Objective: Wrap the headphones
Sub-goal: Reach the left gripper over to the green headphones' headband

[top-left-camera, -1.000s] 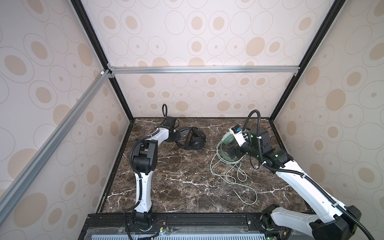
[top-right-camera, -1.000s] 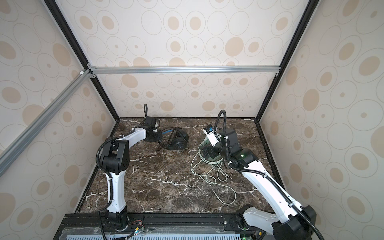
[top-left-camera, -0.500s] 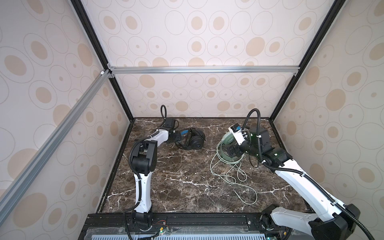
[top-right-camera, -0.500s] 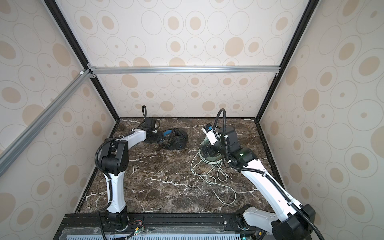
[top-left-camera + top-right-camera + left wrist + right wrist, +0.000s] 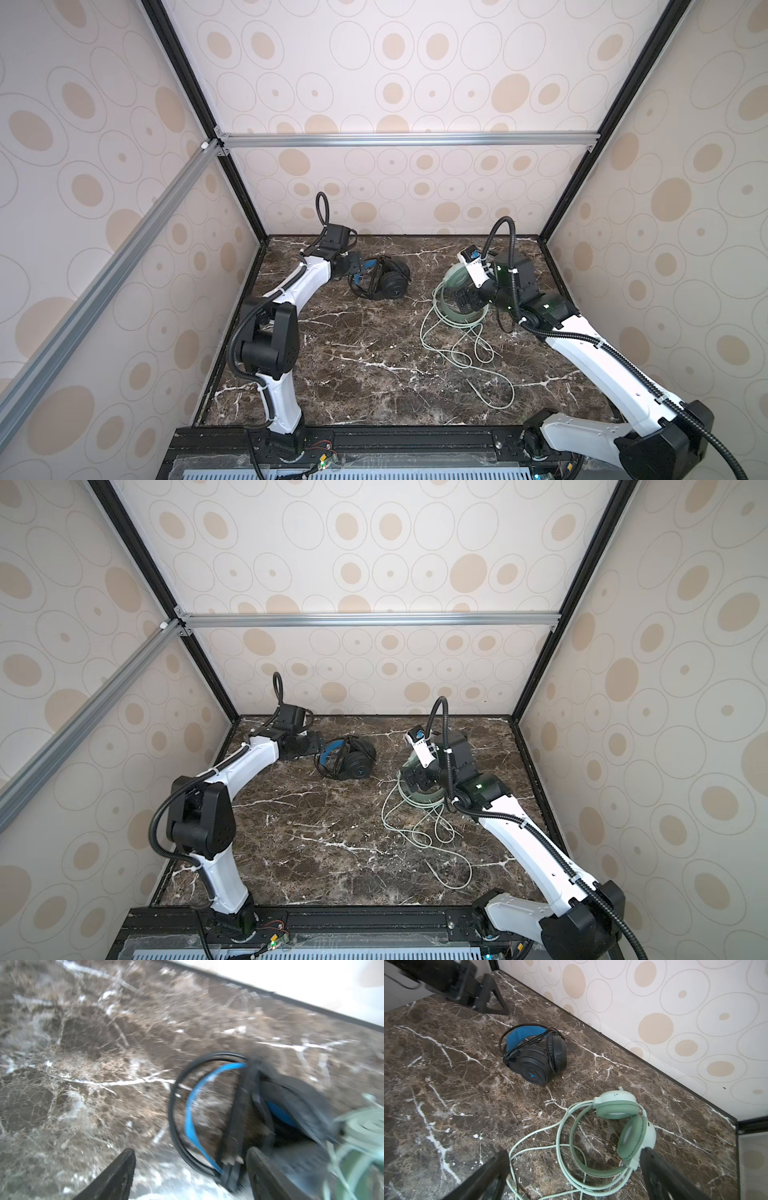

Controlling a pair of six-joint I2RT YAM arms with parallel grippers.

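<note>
Towards the front edge of the worktop point(image 5: 353, 374), the pale green cable point(image 5: 579, 1104) is seen trailing loose. Behind it, right of centre, the mint-green headphones point(image 5: 629, 1126) lie well below the right gripper point(image 5: 575, 1178), fingers point(image 5: 662, 1176) spread, nothing pinched. The cable should be gathered in even loops. Near the back edge, the black headphones point(image 5: 535, 1057) lie beside the left gripper point(image 5: 187, 1178), its fingers point(image 5: 116, 1176) likewise spread.

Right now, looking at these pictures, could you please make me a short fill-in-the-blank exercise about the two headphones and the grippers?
1. The black headphones have a ____ headband lining.
2. The cable sprawling loose over the table belongs to the ____ headphones.
3. The right gripper hangs above that pair with its jaws ____.
Missing words: blue; green; open.
</note>
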